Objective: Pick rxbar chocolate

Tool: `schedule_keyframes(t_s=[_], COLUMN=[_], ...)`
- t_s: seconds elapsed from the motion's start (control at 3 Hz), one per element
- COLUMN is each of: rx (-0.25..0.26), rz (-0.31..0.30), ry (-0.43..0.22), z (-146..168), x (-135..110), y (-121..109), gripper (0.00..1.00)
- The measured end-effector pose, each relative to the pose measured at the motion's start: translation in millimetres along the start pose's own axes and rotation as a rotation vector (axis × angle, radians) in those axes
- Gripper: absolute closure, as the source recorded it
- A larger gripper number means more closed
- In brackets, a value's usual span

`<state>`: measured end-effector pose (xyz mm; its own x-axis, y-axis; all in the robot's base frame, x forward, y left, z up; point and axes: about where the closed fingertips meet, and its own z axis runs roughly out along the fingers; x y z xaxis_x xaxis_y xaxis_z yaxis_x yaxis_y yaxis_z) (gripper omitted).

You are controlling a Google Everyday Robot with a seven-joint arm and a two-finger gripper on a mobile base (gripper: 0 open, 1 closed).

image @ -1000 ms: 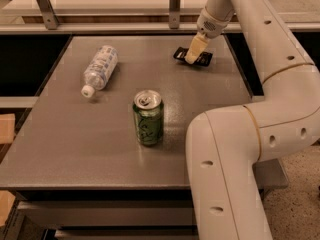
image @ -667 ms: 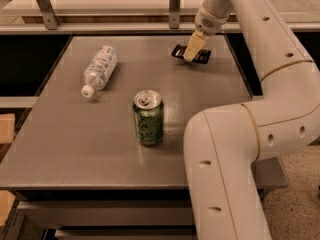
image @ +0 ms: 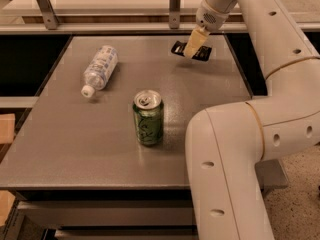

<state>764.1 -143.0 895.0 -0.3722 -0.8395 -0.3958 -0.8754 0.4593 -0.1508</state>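
The rxbar chocolate [image: 178, 48] is a small flat black bar at the far right of the grey table [image: 90, 149]. My gripper [image: 192, 46] comes down on the middle of the bar from above, with its pale fingers [image: 194, 40] closed across it. Both ends of the bar stick out to the left and right of the fingers. The bar is held up clear of the table top. The middle of the bar is hidden by the gripper.
A green soda can [image: 148, 117] stands upright in the middle of the table. A clear plastic water bottle [image: 100, 69] lies on its side at the far left. My white arm [image: 235, 149] fills the right foreground. A rail with metal posts [image: 174, 4] runs behind the table.
The gripper and the bar have shifted slightly up and to the left together. The can and the bottle have not moved.
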Motion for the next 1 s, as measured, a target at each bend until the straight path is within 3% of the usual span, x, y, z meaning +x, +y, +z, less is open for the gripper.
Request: schedule_keyframes(t_s=[1.0], rx=[-0.019], rz=[0.029], ry=[-0.057], z=[-19], x=[4], y=[8], gripper=[1.00])
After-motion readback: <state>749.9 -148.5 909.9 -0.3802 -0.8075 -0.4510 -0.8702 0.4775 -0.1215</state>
